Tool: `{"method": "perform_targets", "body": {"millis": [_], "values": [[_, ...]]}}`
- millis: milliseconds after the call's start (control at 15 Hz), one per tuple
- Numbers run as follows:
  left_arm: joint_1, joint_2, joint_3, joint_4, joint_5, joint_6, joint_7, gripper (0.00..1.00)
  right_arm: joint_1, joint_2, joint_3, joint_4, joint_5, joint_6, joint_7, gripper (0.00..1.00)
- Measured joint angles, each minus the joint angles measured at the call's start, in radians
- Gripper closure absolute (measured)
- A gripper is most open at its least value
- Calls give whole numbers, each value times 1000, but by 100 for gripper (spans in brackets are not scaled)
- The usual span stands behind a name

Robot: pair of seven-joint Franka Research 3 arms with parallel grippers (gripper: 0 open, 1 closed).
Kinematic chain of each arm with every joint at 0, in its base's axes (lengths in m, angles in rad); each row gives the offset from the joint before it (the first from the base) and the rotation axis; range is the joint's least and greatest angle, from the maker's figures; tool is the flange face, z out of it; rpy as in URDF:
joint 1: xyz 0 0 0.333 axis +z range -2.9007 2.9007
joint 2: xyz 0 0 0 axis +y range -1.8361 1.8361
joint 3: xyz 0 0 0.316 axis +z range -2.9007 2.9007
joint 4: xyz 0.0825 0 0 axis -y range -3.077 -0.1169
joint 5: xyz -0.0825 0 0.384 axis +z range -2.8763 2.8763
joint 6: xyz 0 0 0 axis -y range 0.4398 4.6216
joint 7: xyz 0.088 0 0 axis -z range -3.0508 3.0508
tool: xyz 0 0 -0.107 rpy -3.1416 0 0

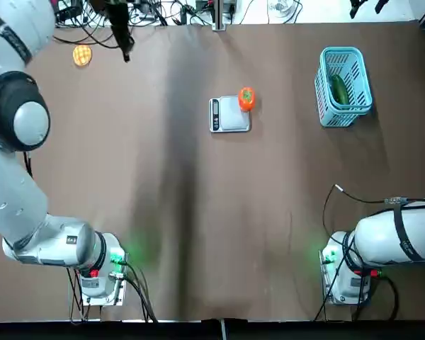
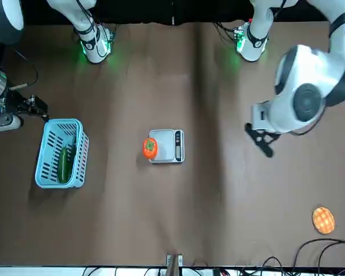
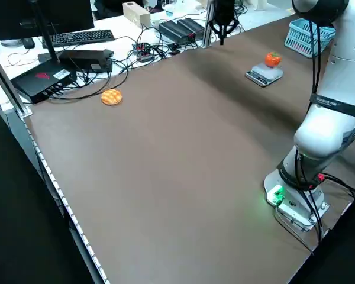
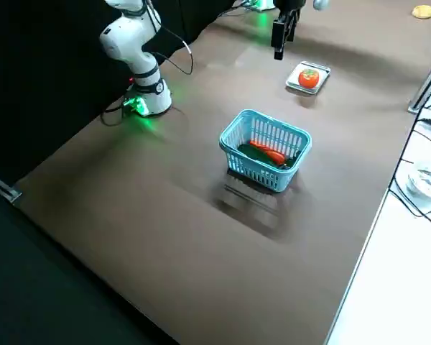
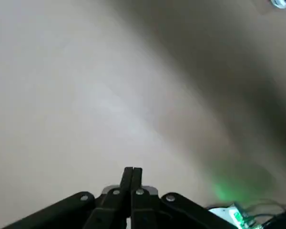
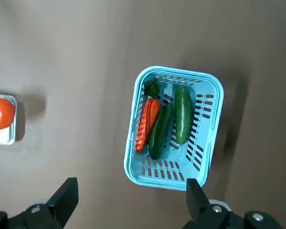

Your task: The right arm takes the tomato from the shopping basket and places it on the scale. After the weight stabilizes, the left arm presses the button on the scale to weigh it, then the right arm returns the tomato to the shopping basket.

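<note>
Tomato (image 1: 246,98) sitting on scale (image 1: 229,115): placing done. My left claw (image 2: 260,140) hanging pinched together, moving away from scale. My right claw (image 6: 128,202) gaping empty above shopping basket (image 6: 173,126) (return pending).

Small silver-grey kitchen scale (image 6: 2,136) and orange-red tomato (image 6: 1,113) cut off by right wrist view's edge.

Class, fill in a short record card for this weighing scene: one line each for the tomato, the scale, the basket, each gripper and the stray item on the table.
tomato: resting on the scale, near one edge
scale: mid-table
shopping basket: holds green vegetables and a carrot
left gripper: jaws shut, raised above bare table, away from the scale
right gripper: jaws open, empty, above the basket
stray item: waffle-like disc at the table's far left corner
</note>
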Motion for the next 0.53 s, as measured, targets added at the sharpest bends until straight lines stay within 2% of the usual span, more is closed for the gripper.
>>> {"method": "perform_targets", "body": {"millis": [267,533], "values": [[120,-59,0,1,-1,-4,-133,99,0,0,0,0,0,-1,0,0],[141,-73,5,1,-1,-5,-358,99,-1,0,-2,3,0,-1,20,0]]}}
